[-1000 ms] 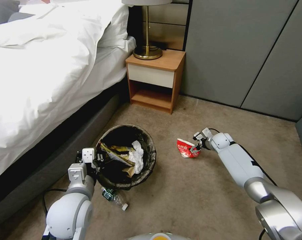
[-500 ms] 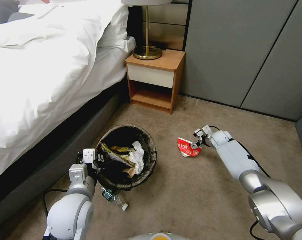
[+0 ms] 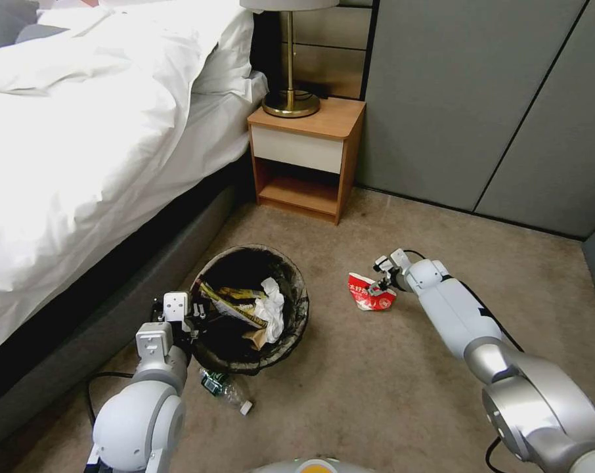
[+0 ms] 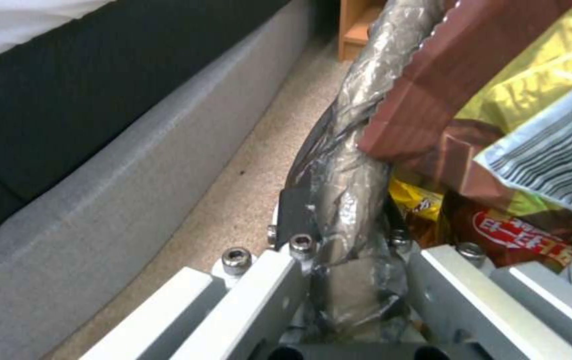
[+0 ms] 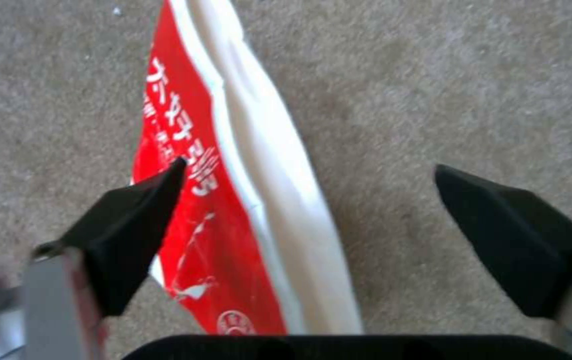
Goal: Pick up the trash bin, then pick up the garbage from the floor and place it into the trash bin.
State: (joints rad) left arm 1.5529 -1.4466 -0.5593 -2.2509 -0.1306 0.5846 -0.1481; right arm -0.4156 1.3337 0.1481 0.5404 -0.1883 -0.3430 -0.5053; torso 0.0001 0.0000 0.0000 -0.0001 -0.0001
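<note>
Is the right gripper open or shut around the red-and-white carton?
Open. In the right wrist view the right gripper has its black fingers spread wide, the red-and-white carton lying on the floor between them, ungripped.

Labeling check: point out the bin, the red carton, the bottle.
bin [image 3: 297, 282], head view, bag-covered rim
red carton [image 3: 366, 295], head view, red side
bottle [image 3: 228, 389], head view, clear body on floor

floor [image 3: 376, 368]: short-pile carpet, matt, slightly rough
trash bin [image 3: 297, 309]: lined with thin, crinkled plastic film, glossy
carton [image 3: 370, 293]: red-and-white paper, creased, faint sheen
wrappers [image 4: 539, 100]: shiny foil-like plastic
bottle [image 3: 226, 389]: clear plastic, crushed
right gripper [image 5: 306, 175]: matt black fingertips, probably rubber
nightstand [image 3: 308, 151]: smooth wood
lamp base [image 3: 291, 104]: polished brass-coloured metal
bedding [image 3: 81, 131]: soft white cloth
</note>
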